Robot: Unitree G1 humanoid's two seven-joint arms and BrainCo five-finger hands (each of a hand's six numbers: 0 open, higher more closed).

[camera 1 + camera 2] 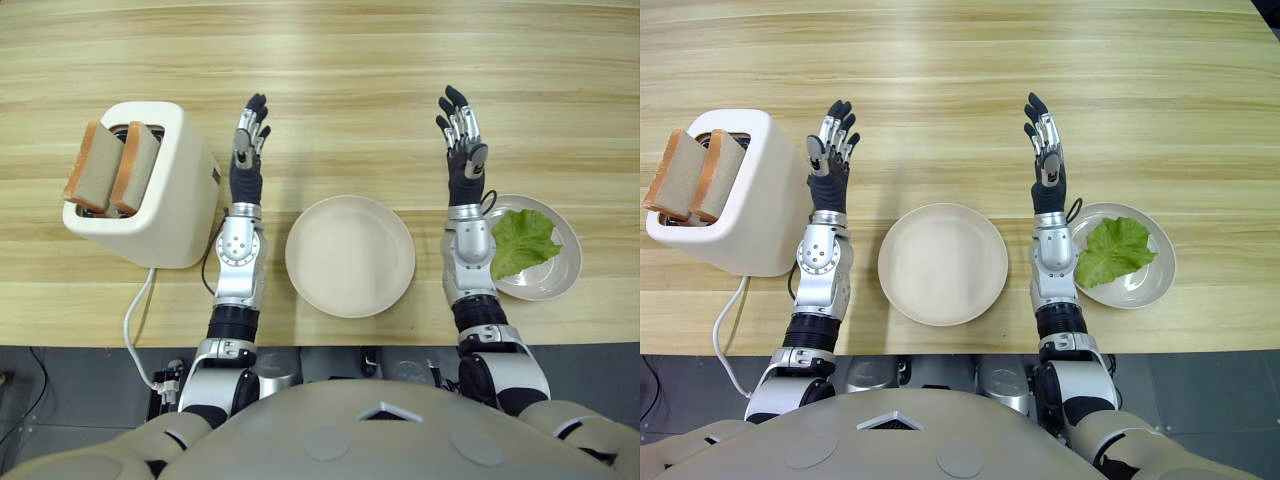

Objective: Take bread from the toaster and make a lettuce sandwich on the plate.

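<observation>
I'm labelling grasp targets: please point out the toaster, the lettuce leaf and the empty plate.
toaster point(172, 205), left eye view, side wall.
lettuce leaf point(522, 240), left eye view, leaf middle.
empty plate point(350, 256), left eye view, bare middle.

Toaster point(172, 215) stands just beside left hand point(248, 150), plate point(350, 256) on its other side.

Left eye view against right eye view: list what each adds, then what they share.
Left eye: more bare table left of the toaster. Right eye: more table right of the lettuce plate. Shared: two bread slices standing in the toaster, the empty plate, the lettuce, the open left hand and the open right hand.
</observation>
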